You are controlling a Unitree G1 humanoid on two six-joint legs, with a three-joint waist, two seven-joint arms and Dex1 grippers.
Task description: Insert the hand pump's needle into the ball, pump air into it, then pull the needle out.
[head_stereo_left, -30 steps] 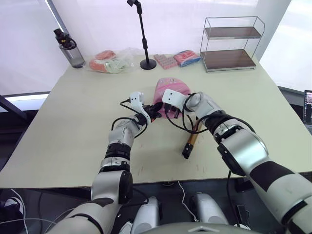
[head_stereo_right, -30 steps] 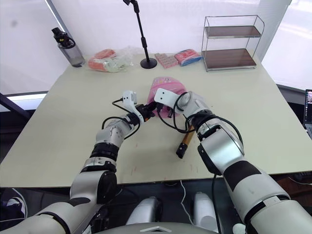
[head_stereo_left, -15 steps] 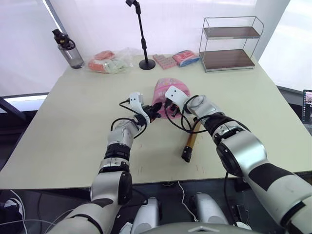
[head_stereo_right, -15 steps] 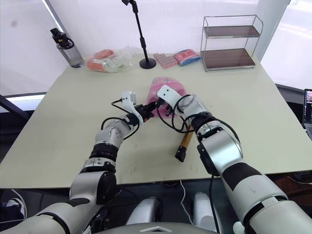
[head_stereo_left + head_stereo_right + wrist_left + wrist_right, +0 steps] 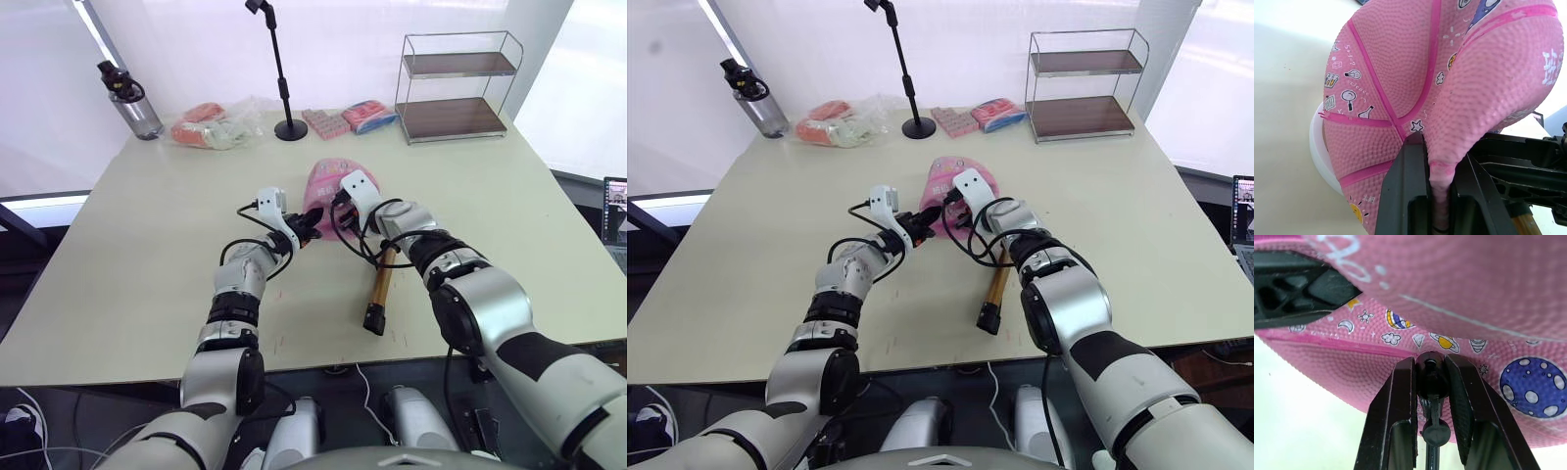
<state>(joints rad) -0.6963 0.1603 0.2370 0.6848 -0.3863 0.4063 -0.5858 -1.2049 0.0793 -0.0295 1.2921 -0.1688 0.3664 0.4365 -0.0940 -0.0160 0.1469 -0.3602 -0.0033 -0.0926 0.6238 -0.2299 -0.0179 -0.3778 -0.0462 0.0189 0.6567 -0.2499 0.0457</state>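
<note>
Step in hand: needle insertion. The ball [image 5: 328,186], pink, printed and saggy, lies near the middle of the counter [image 5: 147,255], apparently on a white ring seen in the left wrist view. A fold of the ball's skin is pinched between the fingers of the left gripper [image 5: 1437,196], so the ball is held steady. The right gripper [image 5: 1431,377] is closed on the black fitting at the tip of the hose [image 5: 355,245], and the fitting's end is pressed against the ball's surface beside a pink seam. The needle itself cannot be made out; whether it has entered the valve cannot be told. The hand pump [image 5: 380,284], gold barrel with black end caps, lies on the counter just nearer the front edge than the ball, not gripped.

Judgement: insertion under way, pumping not yet begun. Next move calls for the fitting to be pushed straight along its axis while the fold is kept clamped; a sideways load could bend the needle. Afterwards the pump barrel and handle will need to be gripped.
</note>
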